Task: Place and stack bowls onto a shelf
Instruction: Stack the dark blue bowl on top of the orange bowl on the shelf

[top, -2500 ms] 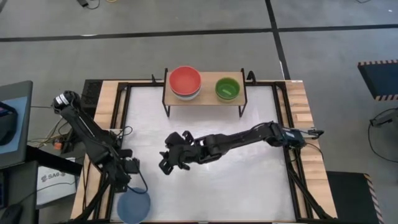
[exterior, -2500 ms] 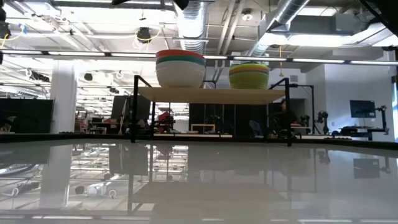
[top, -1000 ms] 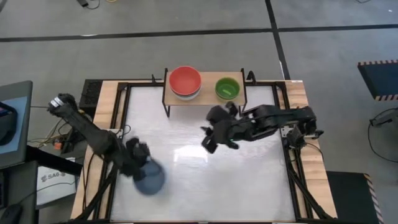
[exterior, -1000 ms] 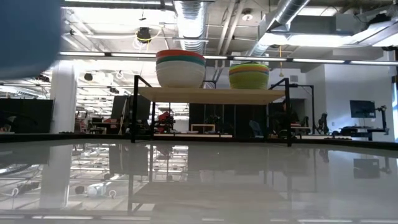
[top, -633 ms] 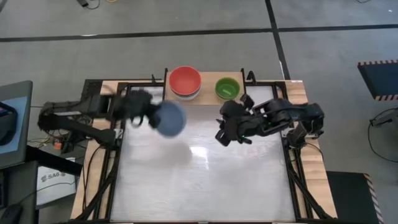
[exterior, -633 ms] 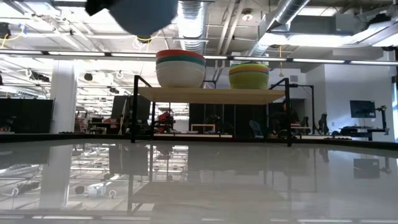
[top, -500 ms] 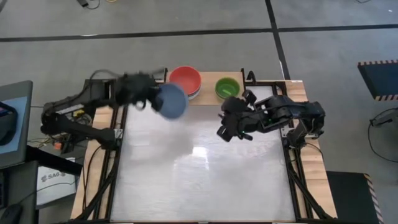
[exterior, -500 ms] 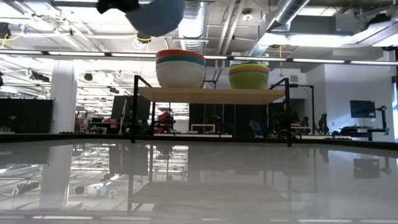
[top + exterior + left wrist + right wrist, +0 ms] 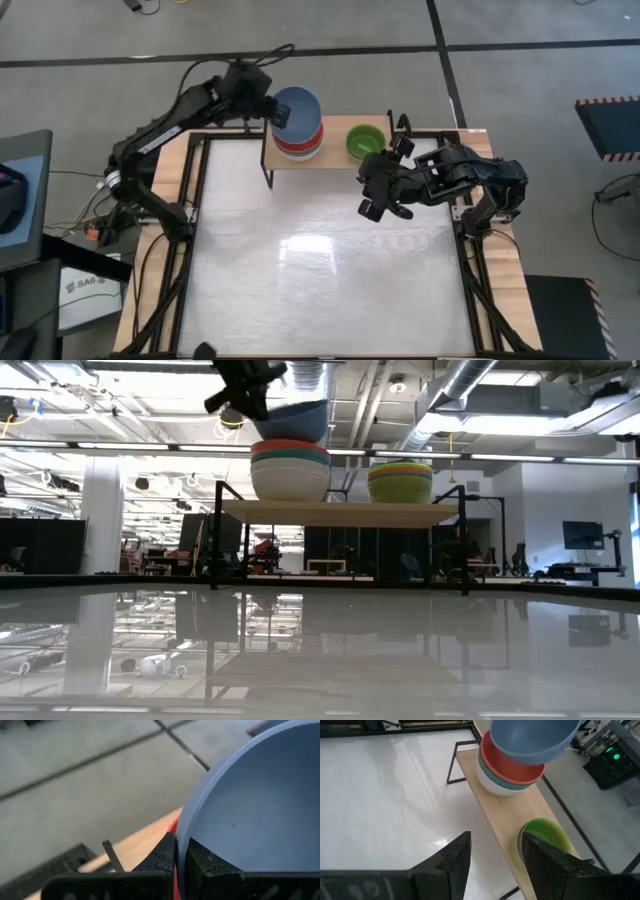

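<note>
The shelf (image 9: 335,155) stands at the table's far edge. On its left part sits a stack of bowls with a red one (image 9: 512,767) on top, and on its right part a stack topped by a green bowl (image 9: 365,141). My left gripper (image 9: 268,108) is shut on a blue bowl (image 9: 297,108) right over the red stack (image 9: 290,465); whether the bowl touches the stack I cannot tell. In front of the shelf's right part, above the table, my right gripper (image 9: 385,195) is open with nothing between its fingers. My left gripper pinches the blue bowl's rim (image 9: 181,832) on the side toward the table's left, one finger (image 9: 165,857) outside the wall and one inside. The fingers come slanting down from the left. The bowl (image 9: 293,420) hangs slightly tilted, mouth up, over the red bowl.
The white table top (image 9: 320,270) lies bare in front of the shelf, framed by black rails and wooden side strips (image 9: 492,200). The shelf's thin black legs (image 9: 455,765) stand at its corners.
My left gripper has swung the blue bowl from the table's near left up and toward the far edge, to a place over the red stack on the shelf. My right gripper has drawn back toward the table's right and far edges, staying open.
</note>
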Controlling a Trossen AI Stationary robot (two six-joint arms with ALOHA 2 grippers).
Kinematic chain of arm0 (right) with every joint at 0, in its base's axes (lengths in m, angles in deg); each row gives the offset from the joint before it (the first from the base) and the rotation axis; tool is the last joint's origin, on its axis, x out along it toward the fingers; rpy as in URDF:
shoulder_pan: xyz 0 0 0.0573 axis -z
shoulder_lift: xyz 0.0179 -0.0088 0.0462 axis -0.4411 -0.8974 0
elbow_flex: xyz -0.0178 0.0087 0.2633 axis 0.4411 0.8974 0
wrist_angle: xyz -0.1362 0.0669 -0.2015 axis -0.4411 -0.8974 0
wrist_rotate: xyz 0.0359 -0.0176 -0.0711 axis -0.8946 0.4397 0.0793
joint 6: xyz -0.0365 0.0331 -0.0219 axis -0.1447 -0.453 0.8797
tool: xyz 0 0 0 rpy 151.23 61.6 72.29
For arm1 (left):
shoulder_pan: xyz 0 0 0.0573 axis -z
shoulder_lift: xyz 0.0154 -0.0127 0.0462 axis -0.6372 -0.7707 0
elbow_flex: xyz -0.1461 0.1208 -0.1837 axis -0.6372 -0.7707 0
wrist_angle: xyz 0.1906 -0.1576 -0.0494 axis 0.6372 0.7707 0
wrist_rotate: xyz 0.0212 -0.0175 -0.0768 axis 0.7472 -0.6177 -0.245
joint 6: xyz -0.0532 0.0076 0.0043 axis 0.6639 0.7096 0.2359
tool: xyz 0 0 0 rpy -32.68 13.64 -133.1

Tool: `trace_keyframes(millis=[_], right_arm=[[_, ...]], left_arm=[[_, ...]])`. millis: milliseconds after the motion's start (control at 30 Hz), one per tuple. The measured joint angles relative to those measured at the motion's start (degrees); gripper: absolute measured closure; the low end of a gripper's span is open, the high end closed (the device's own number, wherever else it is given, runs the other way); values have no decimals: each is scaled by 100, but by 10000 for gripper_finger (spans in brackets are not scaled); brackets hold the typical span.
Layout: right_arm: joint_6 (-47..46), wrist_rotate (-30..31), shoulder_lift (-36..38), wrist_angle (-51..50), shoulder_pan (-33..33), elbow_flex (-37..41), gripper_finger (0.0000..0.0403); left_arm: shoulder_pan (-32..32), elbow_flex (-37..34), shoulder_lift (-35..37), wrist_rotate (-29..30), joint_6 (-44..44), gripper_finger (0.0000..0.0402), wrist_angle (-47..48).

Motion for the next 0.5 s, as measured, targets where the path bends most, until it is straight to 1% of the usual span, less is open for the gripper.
trace_keyframes(millis=[133,300,400,500], right_arm=[[202,-14,135,0,99,11,203],[451,-20,354,2,345,4,203],[509,-20,481,0,540,4,203],[510,-20,599,0,732,4,203]], left_arm=[[-204,359,-475,-520,189,401,451],[-286,741,-817,-901,279,394,794],[-315,980,-889,-909,242,370,1116],[-391,1152,-886,-936,200,332,1254]])
